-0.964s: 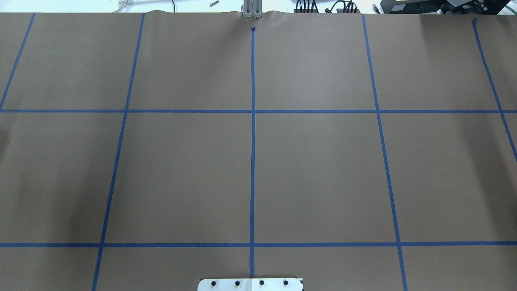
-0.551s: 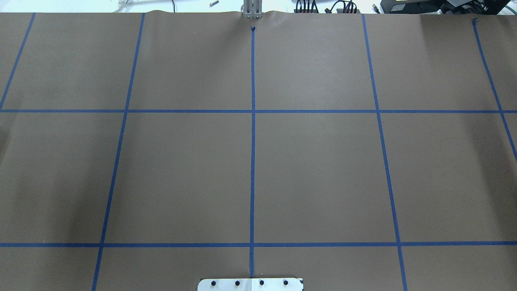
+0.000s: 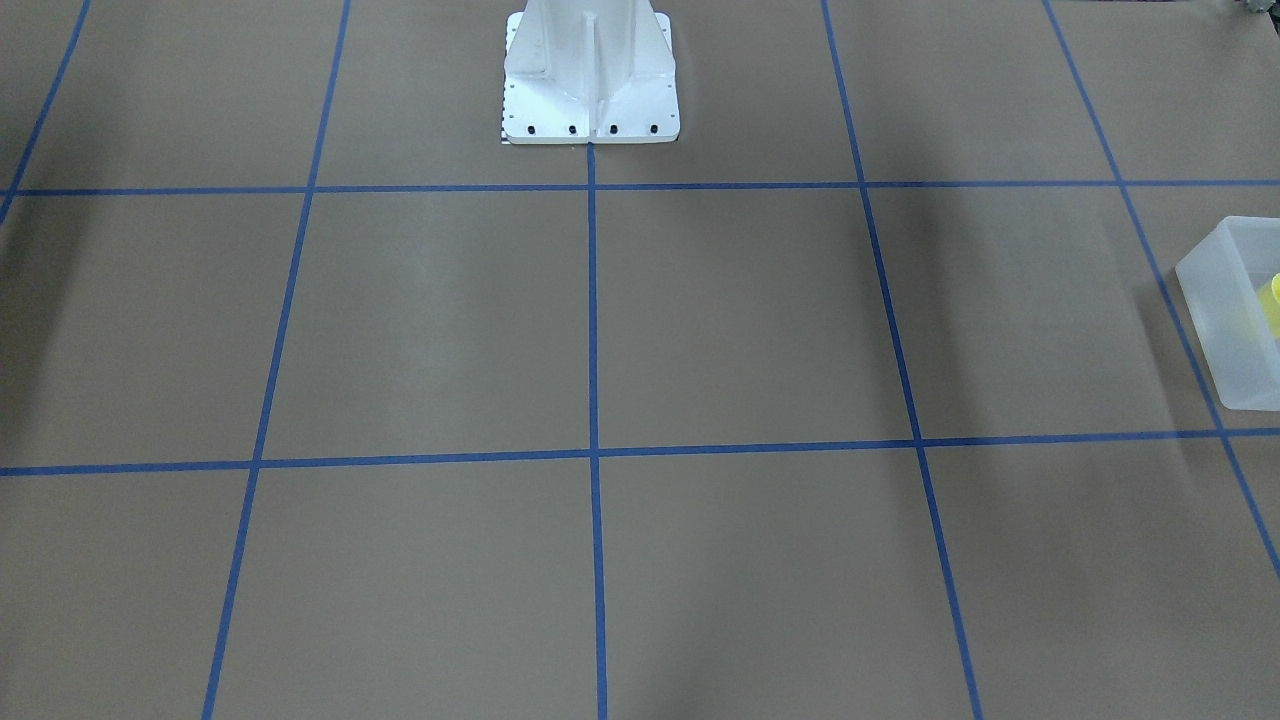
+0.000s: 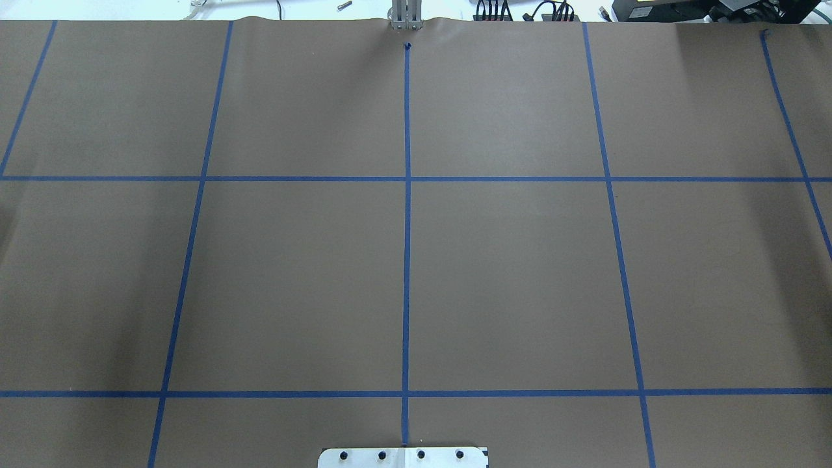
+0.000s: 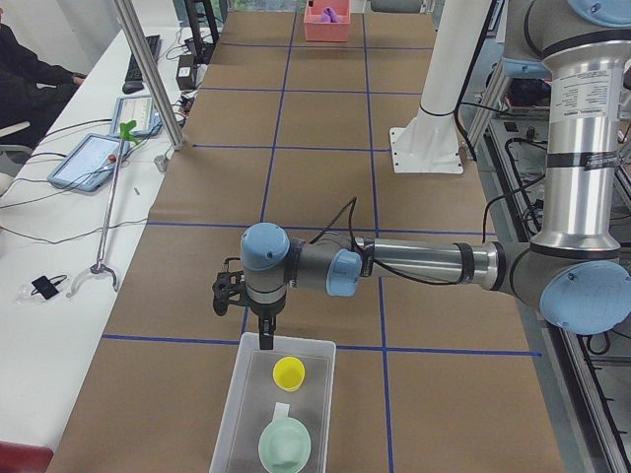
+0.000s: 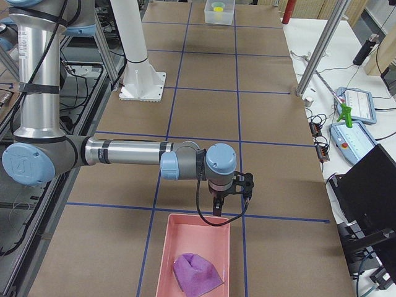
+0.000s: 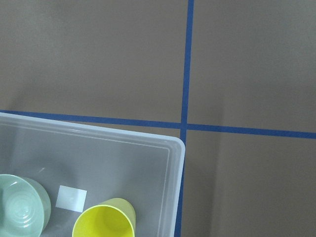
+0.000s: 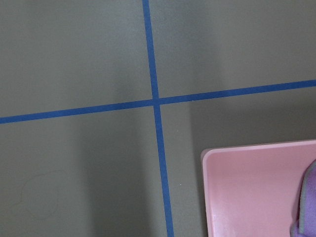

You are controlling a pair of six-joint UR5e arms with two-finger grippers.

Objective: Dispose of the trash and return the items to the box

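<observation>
zero change on the table (image 4: 520,260) over the last second: yellow cup (image 5: 289,371) sat in the box (image 5: 306,342) with left gripper (image 5: 264,335) hanging over its rim, right gripper (image 6: 218,207) over the pink tray (image 6: 162,247), jaw openings impossible to tell, job looked nearly finished.

Light was even and bright; soft, broad shadows crossed the tabletop (image 4: 507,260), and every view was sharp.

A robotics lab: brown paper (image 4: 292,279) gridded with blue tape (image 4: 407,260) lies under the left gripper (image 5: 264,342), a white arm pedestal (image 5: 439,89) stands beyond it, a tablet (image 5: 94,158) on a bench (image 5: 49,296) alongside.
</observation>
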